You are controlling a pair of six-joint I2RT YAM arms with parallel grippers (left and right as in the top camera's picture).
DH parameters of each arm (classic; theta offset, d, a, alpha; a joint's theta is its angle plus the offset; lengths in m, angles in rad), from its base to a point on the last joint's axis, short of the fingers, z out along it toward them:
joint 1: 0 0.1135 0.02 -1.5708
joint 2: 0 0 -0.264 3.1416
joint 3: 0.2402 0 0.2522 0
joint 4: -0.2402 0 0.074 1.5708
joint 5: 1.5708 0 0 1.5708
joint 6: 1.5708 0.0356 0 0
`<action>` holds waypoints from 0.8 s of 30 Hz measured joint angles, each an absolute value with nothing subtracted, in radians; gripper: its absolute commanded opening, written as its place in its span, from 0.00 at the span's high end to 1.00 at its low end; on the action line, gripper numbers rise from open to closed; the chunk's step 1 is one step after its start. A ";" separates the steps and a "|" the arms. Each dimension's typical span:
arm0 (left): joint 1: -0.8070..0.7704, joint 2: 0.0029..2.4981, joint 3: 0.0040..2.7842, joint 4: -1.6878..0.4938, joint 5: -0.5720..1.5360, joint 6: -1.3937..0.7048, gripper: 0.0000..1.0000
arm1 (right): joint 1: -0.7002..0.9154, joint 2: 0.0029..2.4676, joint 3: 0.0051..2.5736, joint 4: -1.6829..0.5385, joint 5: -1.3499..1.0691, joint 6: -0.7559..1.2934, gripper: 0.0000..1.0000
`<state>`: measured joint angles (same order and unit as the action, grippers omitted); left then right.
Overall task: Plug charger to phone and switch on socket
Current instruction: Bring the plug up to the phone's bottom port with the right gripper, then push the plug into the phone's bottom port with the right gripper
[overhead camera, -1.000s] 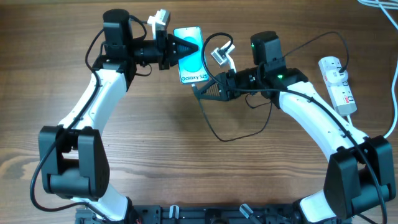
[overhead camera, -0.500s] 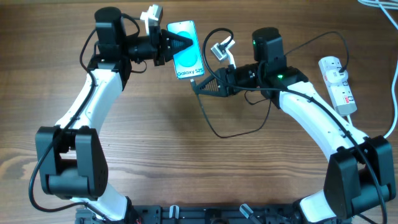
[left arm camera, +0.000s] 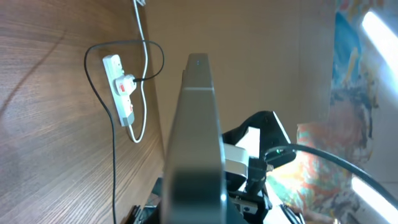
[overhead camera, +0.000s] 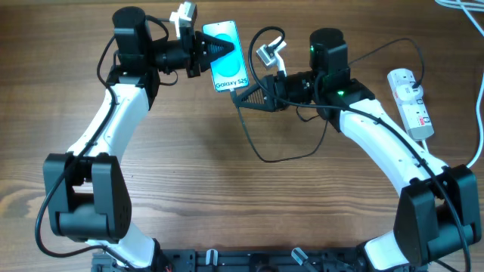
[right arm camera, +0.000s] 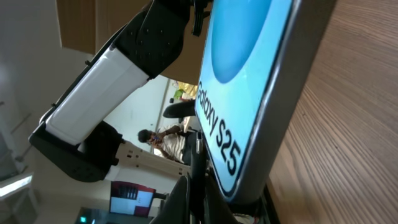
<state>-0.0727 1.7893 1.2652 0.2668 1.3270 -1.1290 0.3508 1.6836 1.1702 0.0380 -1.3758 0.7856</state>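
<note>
My left gripper (overhead camera: 221, 51) is shut on the phone (overhead camera: 230, 59), holding it above the table with its blue screen up and the "Galaxy S25" end toward the right arm. From the left wrist the phone (left arm camera: 198, 143) shows edge-on. My right gripper (overhead camera: 242, 96) is shut on the charger (overhead camera: 253, 143), just below the phone's lower end. In the right wrist view the charger's dark tip (right arm camera: 198, 163) stands between the fingers of the right gripper (right arm camera: 198, 196), against the lower edge of the phone (right arm camera: 249, 81). Whether the tip is seated, I cannot tell. The white socket (overhead camera: 411, 102) lies at the far right.
The black cable loops over the table between the arms and runs up to a plug on the socket (left arm camera: 121, 87). A thick white cord (overhead camera: 460, 15) leaves at the top right corner. The left arm's white link (right arm camera: 99, 87) fills the left of the right wrist view.
The left gripper carried the phone a little up and left. The right gripper moved up and forward with the charger, closing on the phone's lower end.
</note>
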 measured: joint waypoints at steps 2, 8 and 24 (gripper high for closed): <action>-0.073 1.789 1.265 0.267 1.316 -1.154 0.96 | 0.351 1.684 1.170 0.038 -1.376 0.787 0.96; -0.073 1.789 1.265 0.267 1.306 -1.173 0.96 | 0.351 1.684 1.170 0.038 -1.375 0.789 0.96; -0.072 1.789 1.265 0.267 1.291 -1.182 0.96 | 0.351 1.684 1.170 0.039 -1.331 0.854 0.96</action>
<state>-0.0715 1.7893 1.2652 0.2668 1.2911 -1.1820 0.3508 1.6836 1.1702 0.0387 -1.3308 0.8543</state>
